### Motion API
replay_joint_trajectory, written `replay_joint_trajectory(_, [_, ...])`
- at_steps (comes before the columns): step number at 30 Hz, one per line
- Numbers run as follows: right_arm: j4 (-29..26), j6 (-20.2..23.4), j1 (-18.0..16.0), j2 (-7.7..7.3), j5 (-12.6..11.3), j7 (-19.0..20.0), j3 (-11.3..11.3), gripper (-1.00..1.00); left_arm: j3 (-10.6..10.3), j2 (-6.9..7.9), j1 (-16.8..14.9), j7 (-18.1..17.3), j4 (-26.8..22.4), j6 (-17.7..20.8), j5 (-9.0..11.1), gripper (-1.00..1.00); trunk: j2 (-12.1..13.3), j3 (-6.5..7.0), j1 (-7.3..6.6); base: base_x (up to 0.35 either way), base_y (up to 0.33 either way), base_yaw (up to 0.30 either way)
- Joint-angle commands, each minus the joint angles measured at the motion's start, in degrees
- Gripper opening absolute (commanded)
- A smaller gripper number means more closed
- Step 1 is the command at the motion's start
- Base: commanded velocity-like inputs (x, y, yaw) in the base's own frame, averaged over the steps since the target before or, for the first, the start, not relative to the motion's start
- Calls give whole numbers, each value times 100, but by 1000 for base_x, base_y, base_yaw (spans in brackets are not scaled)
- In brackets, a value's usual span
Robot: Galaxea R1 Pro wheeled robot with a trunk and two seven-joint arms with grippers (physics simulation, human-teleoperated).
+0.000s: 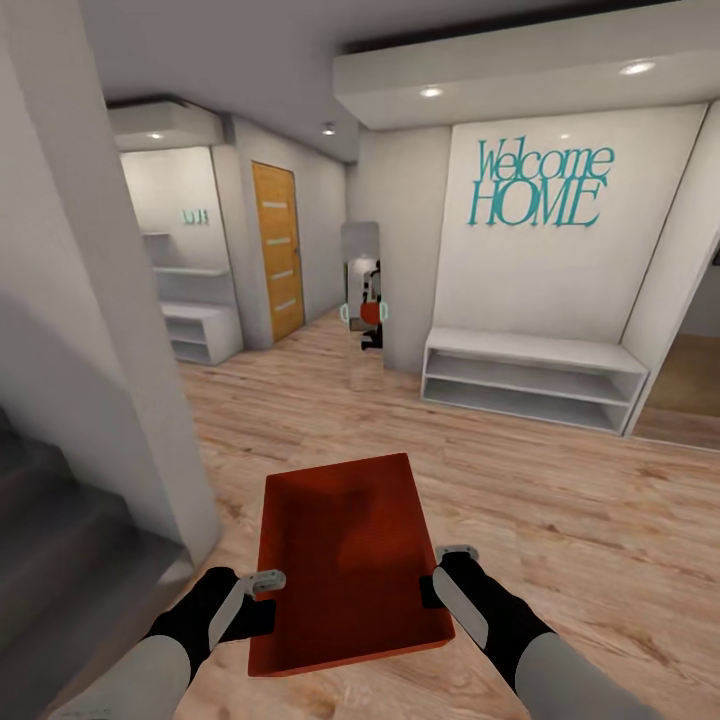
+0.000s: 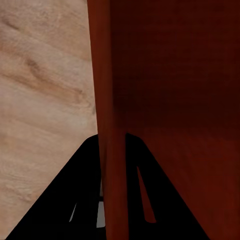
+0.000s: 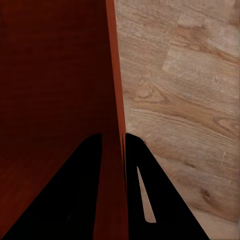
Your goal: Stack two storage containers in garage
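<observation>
while a white wall corner (image 1: pixel 150 400) crowds in close on the left, with grey steps (image 1: pixel 60 540) low beside it, the light wood plank floor (image 1: pixel 560 500) runs open ahead and to the right. further on, a low white shelf bench (image 1: pixel 530 378) sits against the wall under teal "welcome home" lettering (image 1: pixel 542 184), and a passage leads left of it toward an orange-wood door (image 1: pixel 277 250) and a tall mirror (image 1: pixel 361 285) showing the robot's reflection.

one storage container (image 1: pixel 345 560), orange-red with low straight walls, is carried above the plank floor just in front of the robot, its long axis pointing forward. its inside is bare, showing the smooth bottom.

both arms reach forward, one at each long side. the left gripper (image 1: pixel 262 590) straddles the container's left wall near the closer end; in the left wrist view its fingers (image 2: pixel 80 200) sit on either side of that wall, jaws pinching it. the right gripper (image 1: pixel 448 570) does the same on the right wall, its fingers (image 3: pixel 165 200) clamped around the thin rim in the right wrist view.
</observation>
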Motion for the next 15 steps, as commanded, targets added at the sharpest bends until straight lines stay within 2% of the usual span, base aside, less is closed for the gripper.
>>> replay_joint_trajectory(1, [0,18,-1,1,-110,-51,70,-100,43,-20,-7,18,-12,29,88,-100,-5,-7,4,335,0,0])
replay_joint_trajectory(15, [0,15,-1,1,-109,-51,70,-100,37,-20,-7,18,-12,29,88,-100,-5,-7,4,335,0,0])
